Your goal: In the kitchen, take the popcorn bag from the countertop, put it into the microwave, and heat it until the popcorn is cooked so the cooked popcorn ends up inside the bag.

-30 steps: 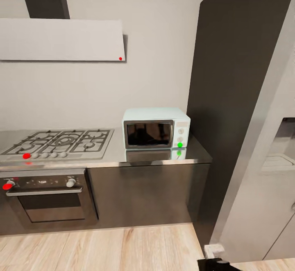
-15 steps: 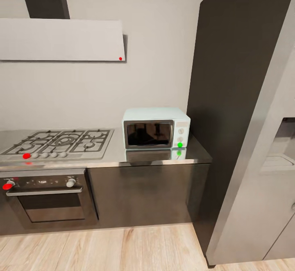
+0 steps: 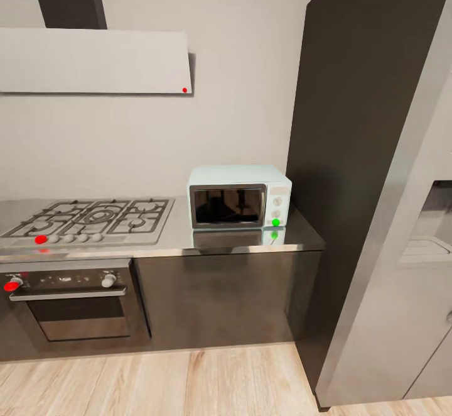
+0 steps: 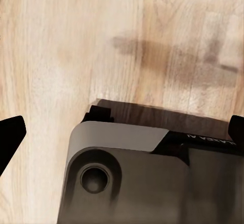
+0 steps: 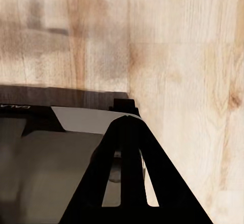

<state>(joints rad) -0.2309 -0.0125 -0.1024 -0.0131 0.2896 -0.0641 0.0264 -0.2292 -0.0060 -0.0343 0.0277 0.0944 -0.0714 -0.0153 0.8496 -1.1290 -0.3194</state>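
Pale blue microwave (image 3: 239,197), door closed, green light.

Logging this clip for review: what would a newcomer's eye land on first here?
Probably the pale microwave, door shut and green light on, at the right end of the dark countertop beside a tall dark cabinet. Left of it lies the steel gas hob above a black oven; red dots mark both.

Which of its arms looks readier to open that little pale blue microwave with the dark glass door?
Left, but only narrowly. Both arms point down at the pale wooden floor, far from the closed pale blue microwave. The left gripper is spread open, ready to grasp; the right gripper is pinched shut.
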